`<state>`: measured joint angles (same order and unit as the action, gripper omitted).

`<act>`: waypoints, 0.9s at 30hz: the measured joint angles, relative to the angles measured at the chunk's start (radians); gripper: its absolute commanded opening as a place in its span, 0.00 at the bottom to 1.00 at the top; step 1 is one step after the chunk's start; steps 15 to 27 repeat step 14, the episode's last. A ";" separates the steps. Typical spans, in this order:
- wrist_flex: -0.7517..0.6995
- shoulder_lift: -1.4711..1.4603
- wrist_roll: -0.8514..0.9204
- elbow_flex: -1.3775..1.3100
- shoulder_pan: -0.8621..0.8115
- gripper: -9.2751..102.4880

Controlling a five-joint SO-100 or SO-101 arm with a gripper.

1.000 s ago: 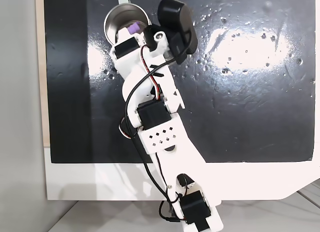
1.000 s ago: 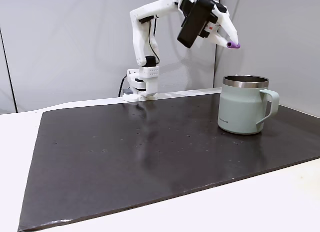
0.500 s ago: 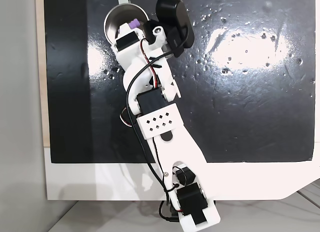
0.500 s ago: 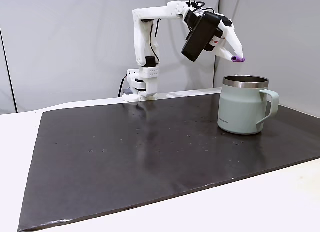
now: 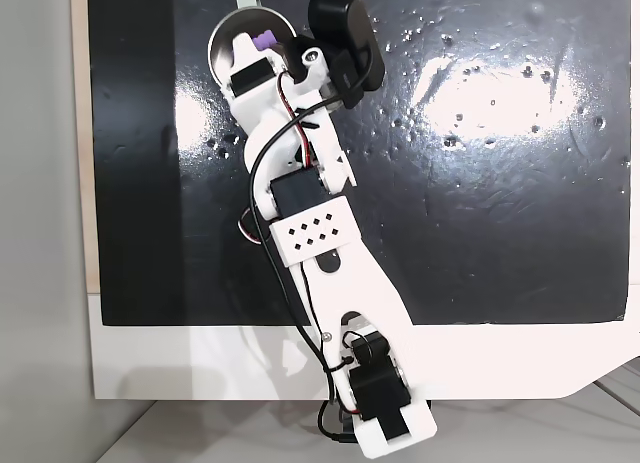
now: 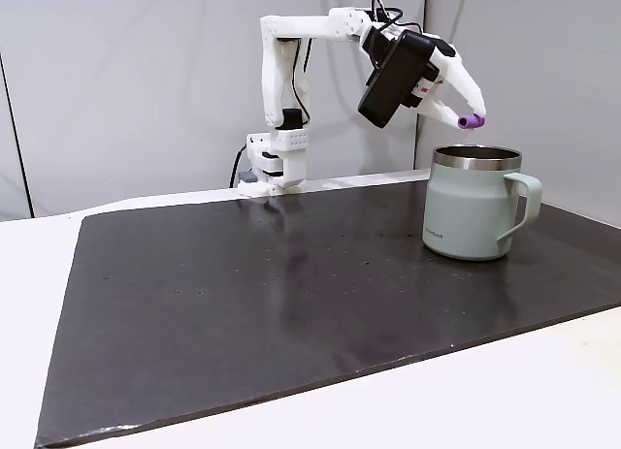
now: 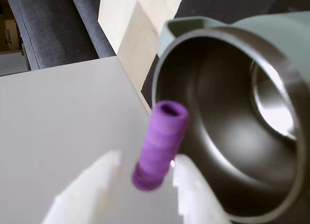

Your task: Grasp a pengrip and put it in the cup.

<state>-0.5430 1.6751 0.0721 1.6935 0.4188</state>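
The white two-finger gripper (image 6: 464, 118) is opening to release the small purple ribbed rubber pengrip (image 6: 471, 121) at its fingertips. The tube (image 7: 160, 144) juts forward beyond them. Just below the gripper stands the pale grey-green metal cup (image 6: 474, 203), its steel opening (image 7: 232, 137) beneath the tube's free end.

In a fixed view from the side, the cup (image 6: 473, 203) stands on the mat (image 6: 291, 284) at the right of the frame, its handle to the right. The mat lies on the desk (image 6: 505, 391). The arm's base (image 6: 277, 163) sits behind the mat, near the middle top. The arm reaches right, and the gripper (image 6: 466, 119) hangs above the cup, not touching it. The pengrip (image 6: 471, 122) sits between the jaws, just over the rim.

In the wrist view, the pengrip (image 7: 160, 144) is in the lower middle, with the cup (image 7: 232, 127) at the right.

In a fixed view from above, the cup (image 5: 228, 31) is at the upper left.
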 measured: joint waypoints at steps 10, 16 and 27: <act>0.000 0.000 0.003 0.000 -0.003 0.26; 0.000 0.000 0.009 0.000 -0.003 0.26; 0.000 0.000 0.009 0.000 -0.003 0.26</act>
